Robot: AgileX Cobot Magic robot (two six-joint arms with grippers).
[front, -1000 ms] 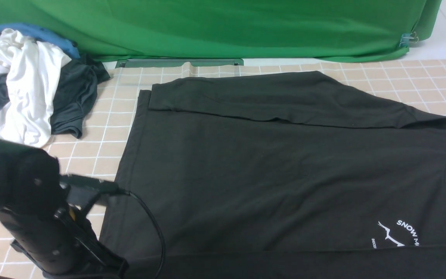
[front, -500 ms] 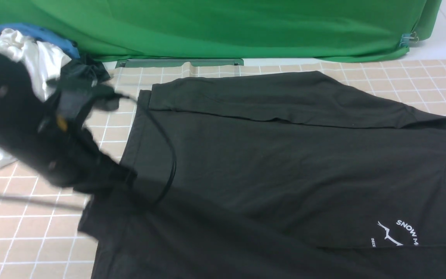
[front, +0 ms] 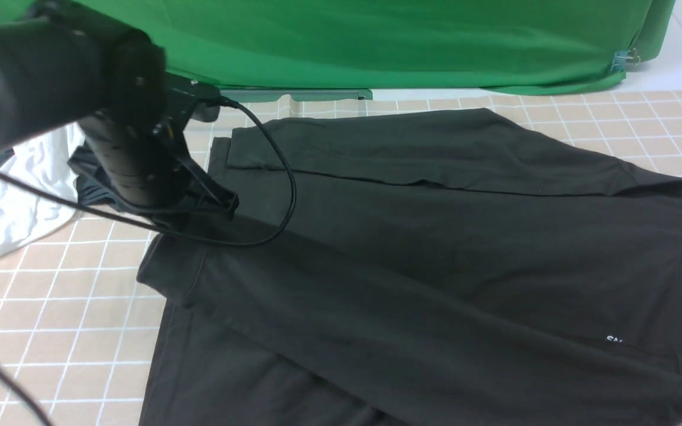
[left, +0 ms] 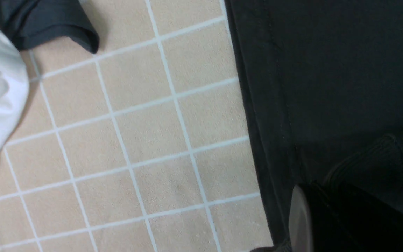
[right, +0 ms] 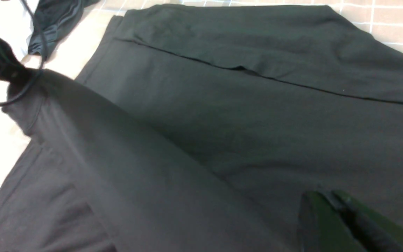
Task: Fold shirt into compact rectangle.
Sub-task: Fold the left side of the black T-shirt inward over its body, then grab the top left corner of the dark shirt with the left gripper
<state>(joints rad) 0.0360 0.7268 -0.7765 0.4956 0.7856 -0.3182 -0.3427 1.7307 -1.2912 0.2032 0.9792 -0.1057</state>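
Left gripper (front: 211, 207), jaws pinching the hem corner, holds it slantwise over the black shirt (front: 436, 201) for an inward fold. Right gripper (right: 341, 217): jaws shut.

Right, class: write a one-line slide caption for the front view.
Left gripper holds a hem corner of the black shirt across its body on the tiled table.

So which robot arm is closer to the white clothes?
Left. The left gripper is right next to the white clothes, pinching the black shirt by its hem. The right gripper hangs over the black shirt, far across from them.
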